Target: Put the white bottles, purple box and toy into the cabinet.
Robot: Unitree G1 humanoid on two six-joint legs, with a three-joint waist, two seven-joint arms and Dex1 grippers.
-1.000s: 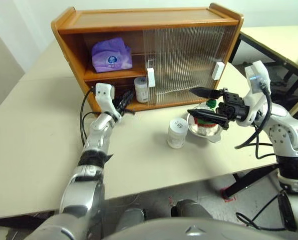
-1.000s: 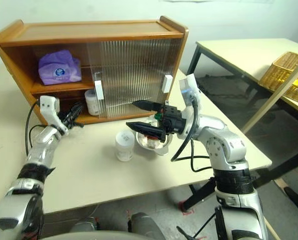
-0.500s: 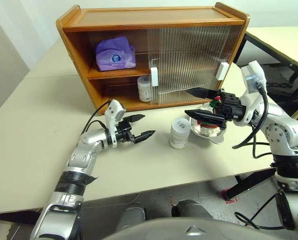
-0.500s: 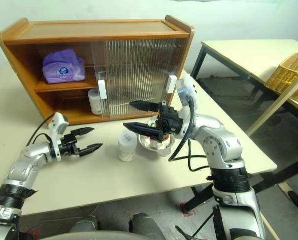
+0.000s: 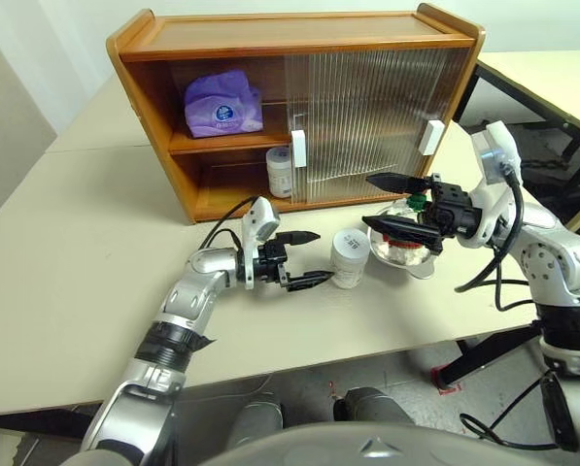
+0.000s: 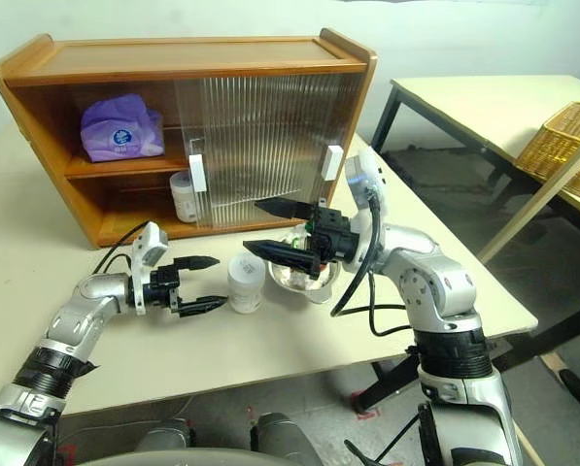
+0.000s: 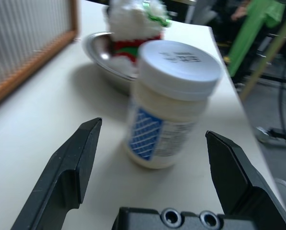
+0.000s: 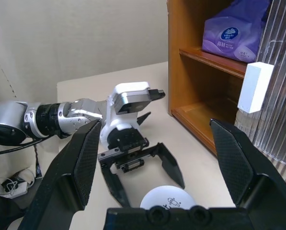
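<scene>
Right tool [image 5: 404, 205], spread wide, half hiding toy [image 5: 406, 231] in bowl [image 5: 418, 262].

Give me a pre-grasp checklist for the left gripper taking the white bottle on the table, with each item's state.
1. Left gripper open: ok, its jaws stand wide apart.
2. White bottle on the table upright with its lid on: ok.
3. Bottle lined up between the left gripper's fingers: ok in the left wrist view, though the fingers have not yet reached around it.
4. Right gripper out of the way: cannot tell; it hangs open over the steel bowl, close beside the bottle.
5. Toy clear of the grasp: ok, it sits in the bowl behind the bottle.
6. Cabinet open for placing: ok, its left side is uncovered.
</scene>
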